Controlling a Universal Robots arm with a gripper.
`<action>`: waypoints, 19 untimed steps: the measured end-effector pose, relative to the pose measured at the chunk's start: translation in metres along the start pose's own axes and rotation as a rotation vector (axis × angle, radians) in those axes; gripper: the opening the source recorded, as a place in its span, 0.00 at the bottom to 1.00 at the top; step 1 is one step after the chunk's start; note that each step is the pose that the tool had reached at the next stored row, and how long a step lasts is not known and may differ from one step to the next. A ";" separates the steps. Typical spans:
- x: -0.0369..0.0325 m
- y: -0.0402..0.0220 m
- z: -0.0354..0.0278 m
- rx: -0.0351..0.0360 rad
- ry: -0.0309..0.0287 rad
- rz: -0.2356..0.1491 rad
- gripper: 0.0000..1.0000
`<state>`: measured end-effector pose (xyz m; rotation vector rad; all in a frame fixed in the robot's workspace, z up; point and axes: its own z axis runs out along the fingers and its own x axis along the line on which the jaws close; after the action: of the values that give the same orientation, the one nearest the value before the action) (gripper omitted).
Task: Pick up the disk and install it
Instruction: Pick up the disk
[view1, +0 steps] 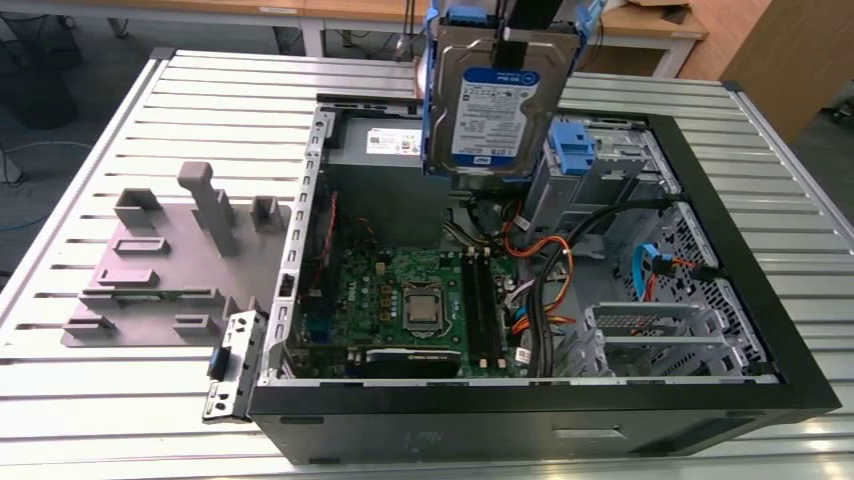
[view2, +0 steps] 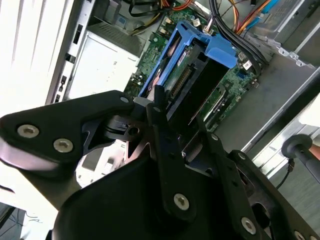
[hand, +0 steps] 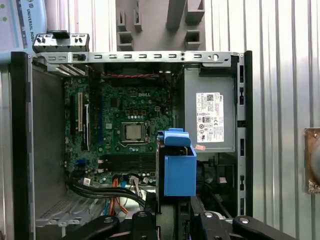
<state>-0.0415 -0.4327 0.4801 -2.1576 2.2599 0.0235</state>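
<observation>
The disk (view1: 497, 105) is a silver drive with a white and blue label and blue rails. It hangs upright in the air above the back of the open computer case (view1: 534, 420), label towards the exterior camera. My gripper (view1: 530, 40) is shut on its upper end. In the second wrist view the black fingers (view2: 157, 107) clamp the disk (view2: 172, 65) over the green motherboard. In the first wrist view the disk's blue rail (hand: 179, 172) shows end-on between the processor and the power supply.
Inside the case lie the motherboard (view1: 400, 290), the grey power supply (hand: 209, 120) with a white sticker, loose orange and black cables (view1: 547, 260), and a bare blue bracket (view1: 571, 150) in the drive bay. A grey fixture (view1: 160, 260) stands at the exterior view's left.
</observation>
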 end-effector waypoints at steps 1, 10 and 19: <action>0.0018 -0.0001 -0.0001 0.0000 0.0001 0.000 0.35; 0.0174 -0.0008 -0.0004 0.0001 0.0005 0.004 0.35; 0.0339 -0.0016 -0.0007 0.0002 0.0005 0.007 0.35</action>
<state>-0.0415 -0.4667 0.4801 -2.1497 2.2678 0.0228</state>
